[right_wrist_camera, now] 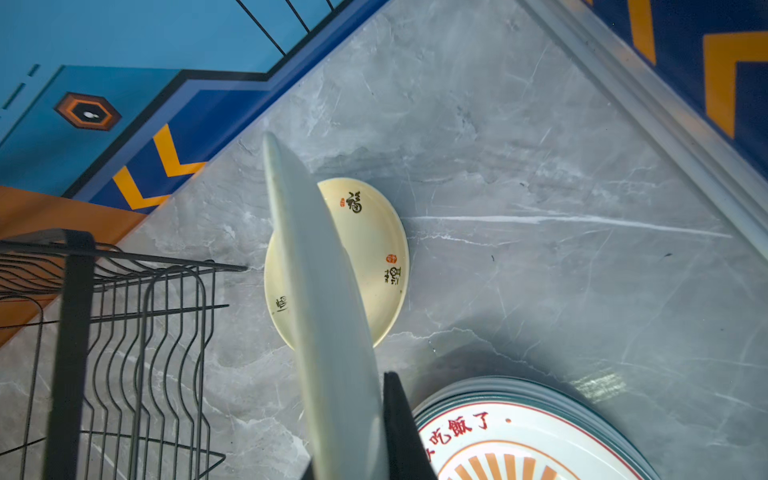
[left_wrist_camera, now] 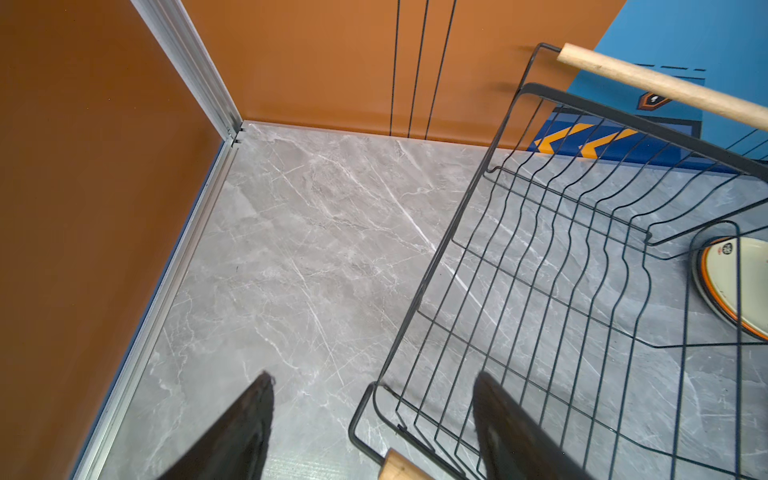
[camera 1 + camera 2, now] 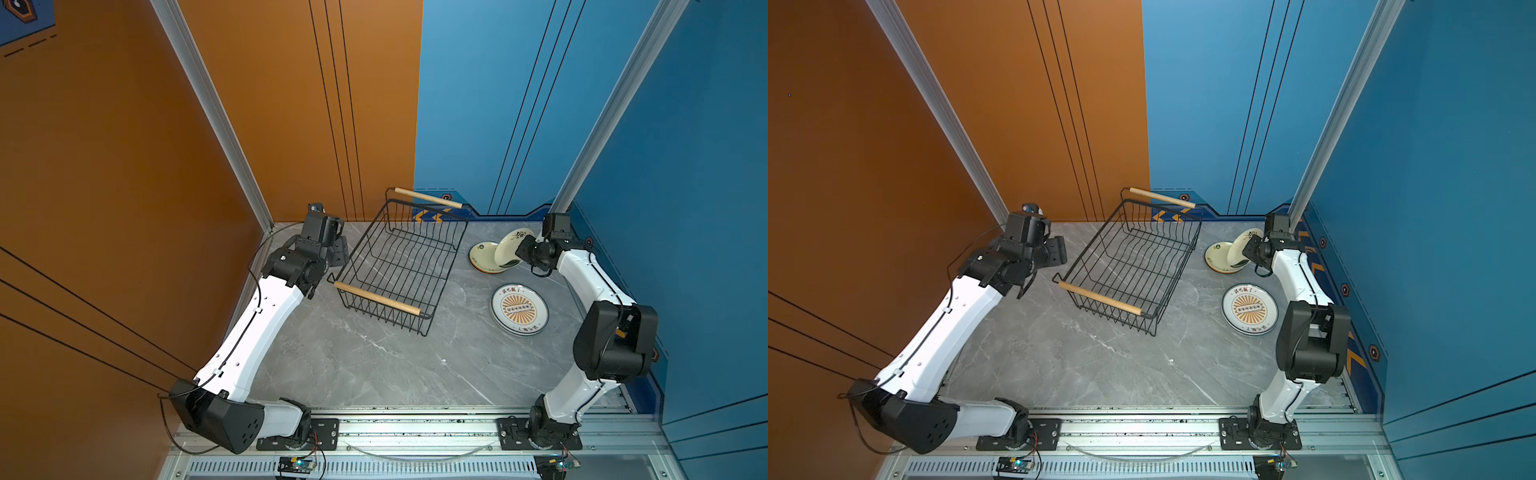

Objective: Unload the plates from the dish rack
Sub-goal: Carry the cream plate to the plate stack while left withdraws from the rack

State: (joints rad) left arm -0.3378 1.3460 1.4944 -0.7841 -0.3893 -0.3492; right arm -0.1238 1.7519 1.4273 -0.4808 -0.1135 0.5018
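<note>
Since the dish rack (image 3: 376, 298) stands bare at mid-desk, we judge the plate (image 3: 510, 247) clamped by its rim in our right hand (image 3: 524, 250) to be the first. It is tilted on edge just above the cream stack (image 3: 482, 257) at far right, with the sunburst stack (image 3: 519, 309) nearer. Our left hand (image 2: 372, 386) gapes wide and empty by the rack's near left corner. The marble desk (image 3: 353, 365) is flat, and the blue wall (image 3: 685, 166) crowds the right.

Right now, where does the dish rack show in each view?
Top view: dish rack centre frame.
Top view: dish rack centre frame again.
Left wrist: dish rack right beside the left end effector.
Right wrist: dish rack beside the held plate, partly cropped.
Shared landmark: orange chevrons behind it.
</note>
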